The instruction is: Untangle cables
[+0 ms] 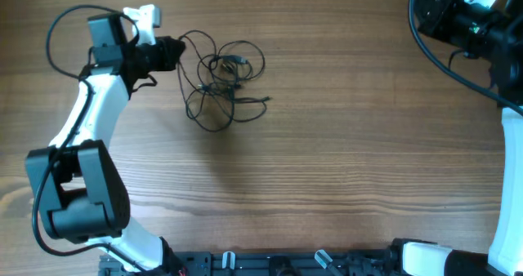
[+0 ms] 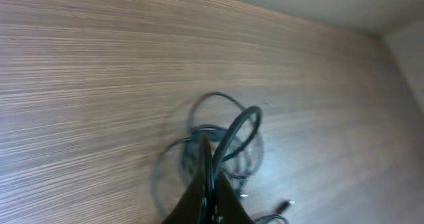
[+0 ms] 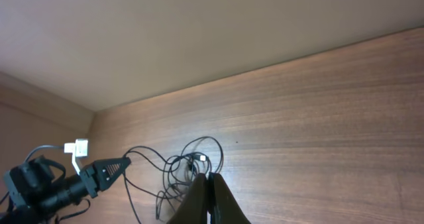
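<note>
The left gripper (image 1: 175, 52) has its two dark fingers pressed together on a strand at the left edge of the thin black cable tangle (image 1: 219, 84). In its wrist view the fingers meet in a narrow wedge, and one loop curves out from their tip back toward the heap. Taking an outer strand rather than the knotted middle looks deliberate: a pull from there should draw one loop free instead of dragging the whole bundle.

The rest of the tangle lies loose on the brown wood-grain table (image 1: 343, 145), in the far left part of the scene, just to the right of that gripper. Several overlapping loops crowd around a denser knot, and a small connector end trails off at the tangle's right side (whether this is one cable or several, I cannot tell).

The right gripper (image 3: 207, 179) is well apart, raised at the far right corner. Its fingers are closed against each other with nothing between them, and its camera looks across the table at the tangle. It seems parked out of the way. My judgement is that the untangling has barely begun, since the loops are all bunched together.
</note>
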`<control>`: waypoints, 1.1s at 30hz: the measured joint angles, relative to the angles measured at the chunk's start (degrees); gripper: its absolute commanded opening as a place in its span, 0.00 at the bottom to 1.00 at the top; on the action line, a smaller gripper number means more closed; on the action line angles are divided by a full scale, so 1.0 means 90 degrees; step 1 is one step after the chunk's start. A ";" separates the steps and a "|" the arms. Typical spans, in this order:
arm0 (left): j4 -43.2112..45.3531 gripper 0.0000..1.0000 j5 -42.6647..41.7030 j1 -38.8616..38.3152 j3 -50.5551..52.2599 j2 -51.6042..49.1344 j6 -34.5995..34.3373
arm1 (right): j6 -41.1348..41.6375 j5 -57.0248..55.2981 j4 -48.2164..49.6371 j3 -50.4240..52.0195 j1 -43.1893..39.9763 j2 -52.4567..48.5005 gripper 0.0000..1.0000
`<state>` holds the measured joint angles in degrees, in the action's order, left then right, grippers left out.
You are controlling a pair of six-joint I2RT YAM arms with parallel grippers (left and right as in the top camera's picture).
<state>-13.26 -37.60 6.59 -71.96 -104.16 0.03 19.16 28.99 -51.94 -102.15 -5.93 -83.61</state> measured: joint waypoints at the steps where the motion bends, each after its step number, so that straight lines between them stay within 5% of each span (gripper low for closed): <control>1: 0.0007 0.04 -0.0063 -0.0080 0.0000 0.0000 0.0000 | -0.0015 -0.0012 -0.0015 0.0000 0.0000 0.0000 0.05; 12: 0.0826 0.06 -0.1001 -0.1593 0.0002 -0.0005 -0.0160 | -0.0240 -0.0041 -0.0194 0.0000 0.0000 -0.0107 0.05; 14: 0.1069 0.27 -0.1127 -0.1812 0.0002 -0.0005 -0.0236 | -0.0289 -0.0061 -0.0199 0.0000 0.0000 -0.0114 0.05; 16: 0.1273 0.69 -0.1265 -0.2050 0.0000 -0.0005 -0.0340 | -0.0313 -0.0066 -0.0199 0.0000 0.0000 -0.0114 0.05; 17: 0.1328 0.74 -0.1307 -0.2125 0.0000 -0.0005 -0.0357 | -0.0318 -0.0066 -0.0209 0.0000 0.0000 -0.0114 0.04; 33: 0.1423 0.69 -0.1430 -0.1685 0.0000 0.0002 -0.0865 | -0.0500 -0.0209 -0.0687 0.0000 0.0058 -0.0731 0.05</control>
<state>-0.45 -50.48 -8.58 -71.96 -104.14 -7.75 14.66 27.11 -58.13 -102.15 -5.41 -90.19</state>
